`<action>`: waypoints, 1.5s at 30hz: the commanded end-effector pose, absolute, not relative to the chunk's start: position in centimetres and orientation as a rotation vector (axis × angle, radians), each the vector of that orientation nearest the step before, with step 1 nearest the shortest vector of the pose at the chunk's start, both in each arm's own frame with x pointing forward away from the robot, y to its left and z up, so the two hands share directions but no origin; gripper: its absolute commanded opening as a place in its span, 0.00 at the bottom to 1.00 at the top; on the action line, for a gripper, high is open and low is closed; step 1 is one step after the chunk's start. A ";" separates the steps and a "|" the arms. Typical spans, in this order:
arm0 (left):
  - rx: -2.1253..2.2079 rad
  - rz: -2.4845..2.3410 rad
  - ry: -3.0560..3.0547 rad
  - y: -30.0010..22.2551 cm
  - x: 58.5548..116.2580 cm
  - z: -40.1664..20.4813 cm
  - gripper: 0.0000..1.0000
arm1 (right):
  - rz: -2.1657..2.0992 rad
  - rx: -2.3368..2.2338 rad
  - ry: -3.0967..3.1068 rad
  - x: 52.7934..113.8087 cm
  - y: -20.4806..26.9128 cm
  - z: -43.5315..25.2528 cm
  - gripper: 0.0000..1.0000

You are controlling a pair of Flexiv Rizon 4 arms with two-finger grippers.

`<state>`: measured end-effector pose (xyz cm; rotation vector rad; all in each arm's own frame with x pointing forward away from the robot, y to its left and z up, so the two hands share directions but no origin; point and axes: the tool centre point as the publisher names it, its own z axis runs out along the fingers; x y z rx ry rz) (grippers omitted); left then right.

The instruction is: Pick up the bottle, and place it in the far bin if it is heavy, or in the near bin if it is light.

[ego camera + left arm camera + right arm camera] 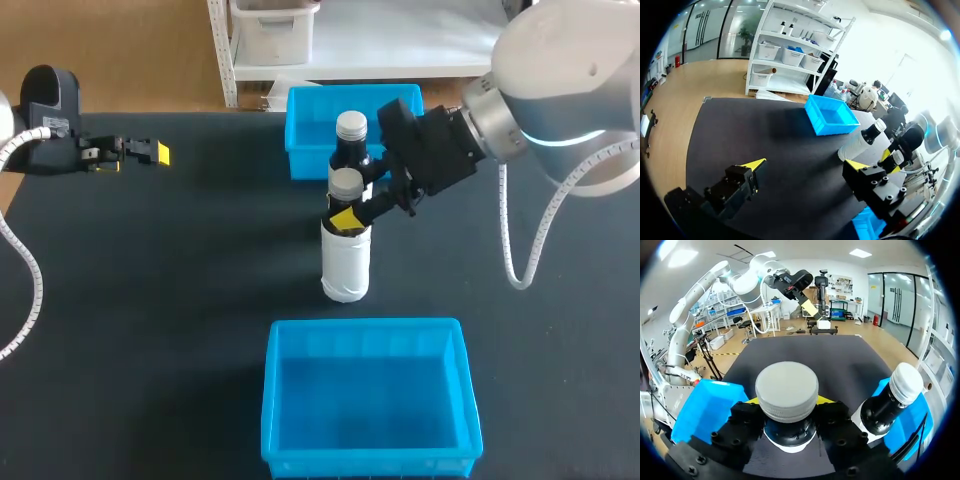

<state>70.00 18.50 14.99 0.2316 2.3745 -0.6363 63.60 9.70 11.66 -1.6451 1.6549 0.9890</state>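
Note:
A white bottle (345,262) with a black neck and grey cap (787,390) stands upright mid-table between the two bins. My right gripper (349,214) (788,412) is shut on its neck just under the cap, a finger on each side. I cannot tell whether its base touches the table. A second white bottle (351,150) (890,410) stands right behind it, against the far blue bin (305,135) (832,116). The near blue bin (300,420) (710,407) holds nothing. My left gripper (150,152) (805,165) hangs open at the table's far left, holding nothing.
The dark table mat (170,300) lies bare between my left gripper and the bottles. The right arm's white cable (520,250) loops down over the table's right side.

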 end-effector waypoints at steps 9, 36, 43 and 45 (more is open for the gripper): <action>0.232 -0.636 2.374 18.5 70.0 15.0 1.00 | 1.001 -1.647 1.643 63.2 9.8 11.7 0.00; 0.232 -0.636 2.374 18.5 70.0 15.0 1.00 | 0.938 -1.638 1.623 63.4 8.3 16.4 0.00; 0.232 -0.636 2.374 18.5 70.0 15.0 1.00 | 0.949 -1.637 1.617 62.9 8.4 17.4 0.00; 0.232 -0.636 2.374 18.5 70.0 15.0 1.00 | 0.953 -1.637 1.616 62.7 8.4 17.8 0.00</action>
